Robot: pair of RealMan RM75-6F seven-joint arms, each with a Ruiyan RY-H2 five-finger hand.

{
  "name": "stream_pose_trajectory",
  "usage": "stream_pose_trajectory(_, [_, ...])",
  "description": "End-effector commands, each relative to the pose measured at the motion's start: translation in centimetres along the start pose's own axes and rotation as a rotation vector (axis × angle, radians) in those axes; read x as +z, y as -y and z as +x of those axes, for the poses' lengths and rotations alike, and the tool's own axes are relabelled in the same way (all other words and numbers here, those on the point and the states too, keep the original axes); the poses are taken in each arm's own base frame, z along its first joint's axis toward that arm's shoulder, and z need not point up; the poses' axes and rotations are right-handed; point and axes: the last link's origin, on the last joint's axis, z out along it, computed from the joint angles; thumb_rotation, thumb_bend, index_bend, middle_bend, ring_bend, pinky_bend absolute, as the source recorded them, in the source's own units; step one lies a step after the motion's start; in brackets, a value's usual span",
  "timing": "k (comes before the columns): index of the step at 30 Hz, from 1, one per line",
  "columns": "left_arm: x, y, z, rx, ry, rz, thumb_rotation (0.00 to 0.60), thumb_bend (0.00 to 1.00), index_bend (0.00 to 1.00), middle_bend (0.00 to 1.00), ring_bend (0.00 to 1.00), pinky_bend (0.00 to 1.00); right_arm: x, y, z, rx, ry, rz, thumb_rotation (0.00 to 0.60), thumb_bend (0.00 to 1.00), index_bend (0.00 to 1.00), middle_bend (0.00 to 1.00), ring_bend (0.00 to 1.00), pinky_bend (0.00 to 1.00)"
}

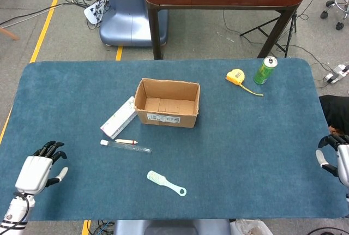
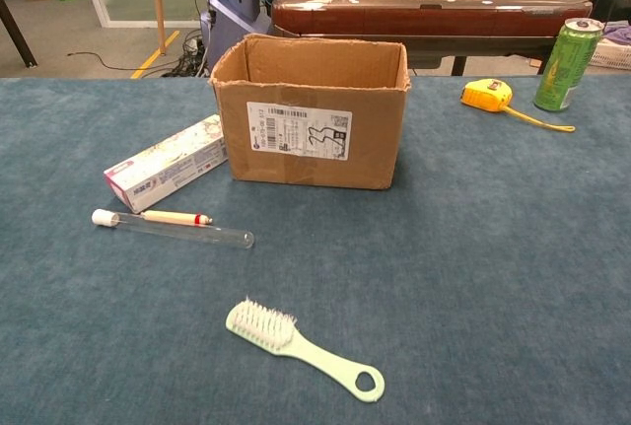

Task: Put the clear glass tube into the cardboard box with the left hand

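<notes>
The glass tube [image 1: 125, 146] lies flat on the blue bench [image 1: 245, 137], in front of the cardboard box [image 1: 167, 103] and just beside a white carton [image 1: 118, 117]. It has a white cap [image 2: 102, 217] at its left end, and a thin stick with a red band lies just behind it. The box stands open at the top, and in the head view it looks empty.

The left hand [image 1: 39, 168] hovers at the near left corner of the bench, well apart from the tube. Its fingers [image 1: 50, 149] are spread and hold nothing. The right hand [image 1: 334, 156] sits at the right edge, only partly in view, but I can see that its fingers are half open.

I judge the tube to be light, stiff, smooth and fragile. It can roll on the cloth and slip from hard fingers, and too much force may crack it. The best place to hold is probably near the middle, across its width, with a gentle pinch. A green brush [image 1: 166, 183] lies nearer to the robot, clear of the way.
</notes>
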Motion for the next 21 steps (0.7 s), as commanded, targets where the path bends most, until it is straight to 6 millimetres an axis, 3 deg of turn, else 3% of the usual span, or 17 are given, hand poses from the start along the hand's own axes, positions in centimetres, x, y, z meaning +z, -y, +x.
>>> stream_pose_trajectory(1, [1.1,-1.0,0.0,0.004,0.015,-0.052,0.600,0.28,0.44,0.21,0.15,0.40,-0.2,-0.1,0.1,0.004,-0.005,-0.006,0.600,0.36,0.56,0.49,0.42,0.51])
stream_pose_trajectory(9, [3.8,-3.6,-0.3,-0.038,0.079,-0.131,0.600,0.28,0.44,0.13,0.08,0.40,-0.9,-0.4,0.8,0.022,-0.041,-0.010,0.600,0.36,0.56,0.49,0.42,0.51])
stream_pose_trajectory(21, [7.7,-6.6,-0.6,-0.046,0.100,-0.174,0.600,0.28,0.42,0.09,0.04,0.35,-1.2,-1.0,1.7,0.047,-0.067,-0.013,0.600,0.36,0.56,0.49,0.42,0.51])
